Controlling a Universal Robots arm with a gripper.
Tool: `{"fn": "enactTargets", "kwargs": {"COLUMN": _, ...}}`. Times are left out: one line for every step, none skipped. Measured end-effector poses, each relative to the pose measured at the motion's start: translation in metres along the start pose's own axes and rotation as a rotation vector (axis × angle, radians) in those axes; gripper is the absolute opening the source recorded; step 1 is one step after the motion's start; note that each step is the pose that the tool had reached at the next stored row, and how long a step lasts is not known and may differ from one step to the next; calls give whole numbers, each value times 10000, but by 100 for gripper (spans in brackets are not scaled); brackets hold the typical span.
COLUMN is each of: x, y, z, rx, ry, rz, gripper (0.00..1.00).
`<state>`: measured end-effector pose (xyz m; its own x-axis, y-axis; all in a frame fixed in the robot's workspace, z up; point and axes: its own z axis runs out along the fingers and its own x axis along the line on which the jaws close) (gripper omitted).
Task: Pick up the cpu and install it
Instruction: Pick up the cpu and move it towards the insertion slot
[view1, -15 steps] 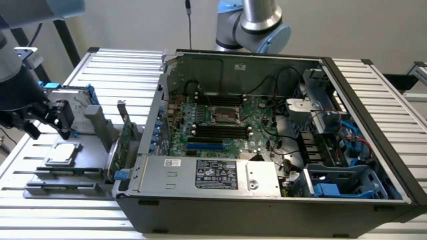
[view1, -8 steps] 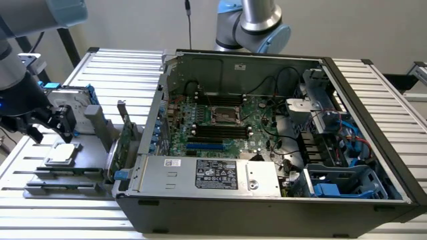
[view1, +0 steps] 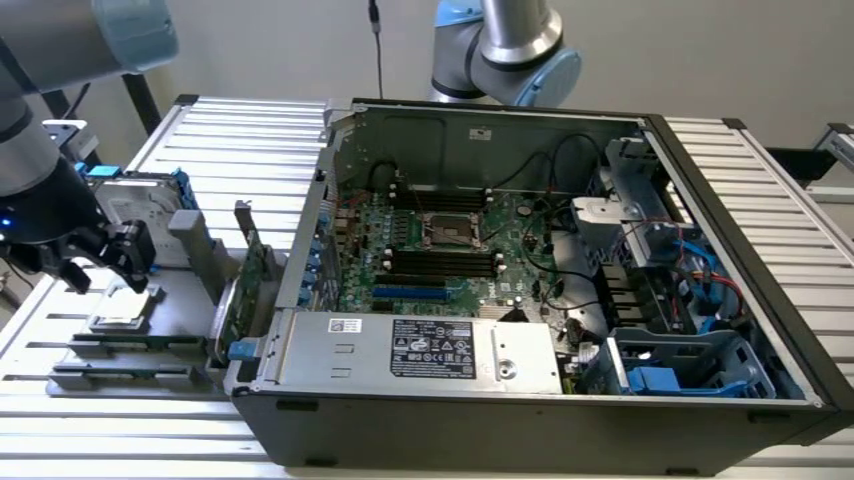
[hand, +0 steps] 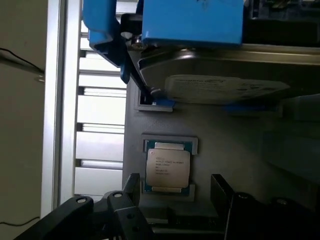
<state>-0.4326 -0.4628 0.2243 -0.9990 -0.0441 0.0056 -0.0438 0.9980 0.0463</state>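
The cpu (view1: 120, 306) is a small square chip with a dull silver top, lying flat in a recess of the grey fixture (view1: 127, 350) at the exterior view's left. My gripper (view1: 107, 278) hangs just above it, open, with one black finger on either side and nothing held. In the wrist view the cpu (hand: 167, 167) lies between the two fingertips (hand: 132, 182) of my gripper (hand: 175, 181), apart from both. The open computer case (view1: 534, 420) holds the green motherboard, with its empty cpu socket (view1: 447, 228) near the middle.
A silver hard drive with blue side rails (view1: 134, 200) stands on the fixture just behind the cpu; the hard drive (hand: 225, 87) is also close by in the wrist view. A grey power supply with a black label (view1: 427, 350) sits at the case's front. A second arm (view1: 514, 50) stands behind the case.
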Motion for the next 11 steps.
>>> {"fn": "enactTargets", "kwargs": {"x": 5, "y": 0, "z": 18, "rx": 1, "ry": 1, "rz": 0, "gripper": 68}}
{"fn": "enactTargets", "kwargs": {"x": 9, "y": -1, "z": 36, "rx": 1, "ry": 1, "rz": 0, "gripper": 68}}
{"fn": "enactTargets", "kwargs": {"x": 13, "y": -2, "z": 54, "rx": 0, "ry": 0, "rz": 1, "gripper": 68}}
{"fn": "enactTargets", "kwargs": {"x": 17, "y": -3, "z": 72, "rx": 1, "ry": 0, "rz": 0, "gripper": 68}}
{"fn": "enactTargets", "kwargs": {"x": 20, "y": -3, "z": 89, "rx": 1, "ry": 1, "rz": 0, "gripper": 68}}
{"fn": "enactTargets", "kwargs": {"x": 23, "y": -4, "z": 107, "rx": 1, "ry": 1, "rz": 0, "gripper": 68}}
{"fn": "enactTargets", "kwargs": {"x": 26, "y": -5, "z": 127, "rx": 0, "ry": 0, "rz": 0, "gripper": 68}}
{"fn": "enactTargets", "kwargs": {"x": 28, "y": -5, "z": 145, "rx": 1, "ry": 1, "rz": 0, "gripper": 68}}
{"fn": "enactTargets", "kwargs": {"x": 30, "y": -6, "z": 163, "rx": 1, "ry": 1, "rz": 1, "gripper": 68}}
{"fn": "enactTargets", "kwargs": {"x": 31, "y": -7, "z": 181, "rx": 1, "ry": 2, "rz": 0, "gripper": 68}}
{"fn": "enactTargets", "kwargs": {"x": 33, "y": -8, "z": 199, "rx": 1, "ry": 1, "rz": 0, "gripper": 68}}
